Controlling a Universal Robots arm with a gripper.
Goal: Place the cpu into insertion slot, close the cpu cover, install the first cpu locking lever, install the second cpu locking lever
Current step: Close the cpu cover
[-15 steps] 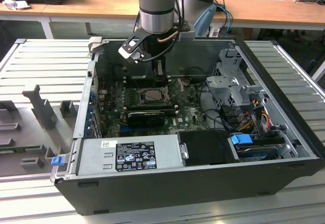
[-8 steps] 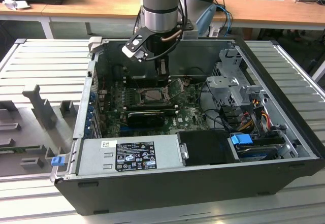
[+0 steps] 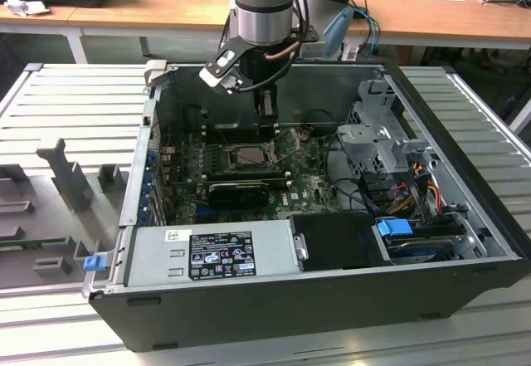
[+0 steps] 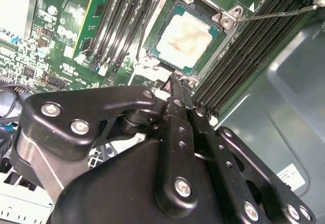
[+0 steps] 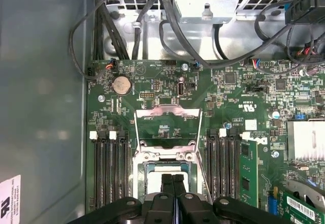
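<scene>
At the exterior view's left, a grey moulded fixture (image 3: 58, 175) lies on the slatted metal desk (image 3: 83, 92). A blue clip (image 3: 94, 261) sits at the corner of the open computer case (image 3: 274, 308). Inside the case, a silver power supply (image 3: 211, 254) fills the lower left of the frame. The green motherboard (image 3: 311, 187) lies beyond it, carrying a long black card (image 3: 236, 190). In the upper middle of the frame the arm reaches down from the top edge, and its gripper (image 3: 267, 125) hangs just above the insertion slot (image 3: 235, 157). In both wrist views the jaws are pressed together with nothing between them, their tips over the slot's edge; whether they touch it I cannot tell. The cpu (image 4: 184, 36) lies flat in the slot, its pale metal face bare. The cpu cover (image 5: 167, 113) stands swung open, off the chip, and a thin wire locking lever (image 4: 277, 12) runs out over the memory slots (image 4: 244, 56). At the exterior view's right are a drive cage (image 3: 377, 134) and a blue tab (image 3: 394, 226) among cables.
</scene>
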